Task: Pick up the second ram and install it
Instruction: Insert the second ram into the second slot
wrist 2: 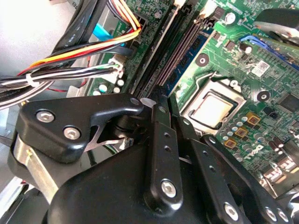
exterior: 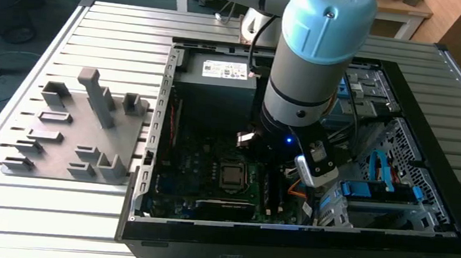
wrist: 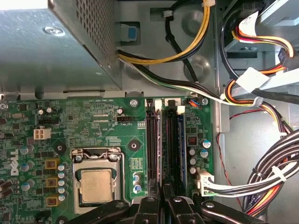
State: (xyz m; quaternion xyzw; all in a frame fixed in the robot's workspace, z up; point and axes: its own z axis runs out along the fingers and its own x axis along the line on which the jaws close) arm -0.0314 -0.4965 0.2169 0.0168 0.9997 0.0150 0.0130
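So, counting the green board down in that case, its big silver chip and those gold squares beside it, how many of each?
Green board: 1
Big silver chip: 1
Gold squares: 3
Total: 5

Inspection of the arm: silver-grey cylindrical tube sections, topped by a pale blue rounded joint cap with one small centre screw. A black ring sits under the tube. A small blue light glows on the black wrist housing. A black cable runs alongside. The gripper is matt black, its rounded links pinned by silver socket-head screws in both wrist views. A brushed metal band sits behind one link.
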